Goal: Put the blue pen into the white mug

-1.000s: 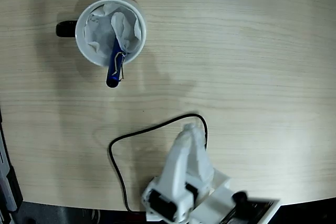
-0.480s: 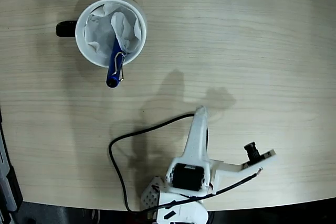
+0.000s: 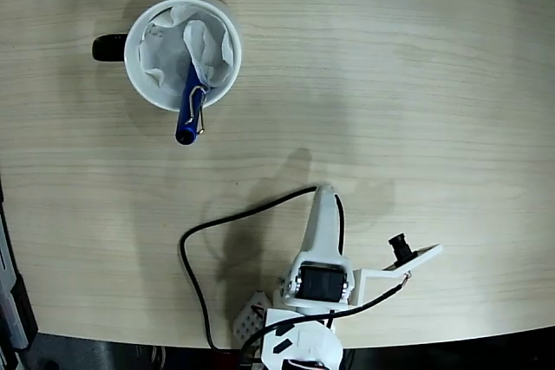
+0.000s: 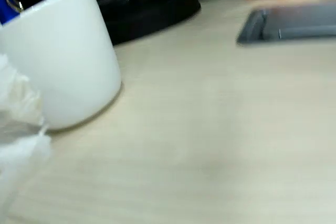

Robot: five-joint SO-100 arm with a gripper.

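Glossy metallic blue pen, smooth white ceramic mug, crumpled paper, matt wood-grain table.

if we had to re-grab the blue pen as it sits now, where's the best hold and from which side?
Probably the capped end of the blue pen, which sticks out past the rim of the white mug toward the bottom of the fixed view. The rest is down among the crumpled paper. Come from above on the lower side, jaws across the barrel, clear of the wire clip.

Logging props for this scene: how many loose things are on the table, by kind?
Blue pen: 1, standing in the mug
White mug: 1
Crumpled white paper lining the mug: 1
Black cable: 1
Total: 4
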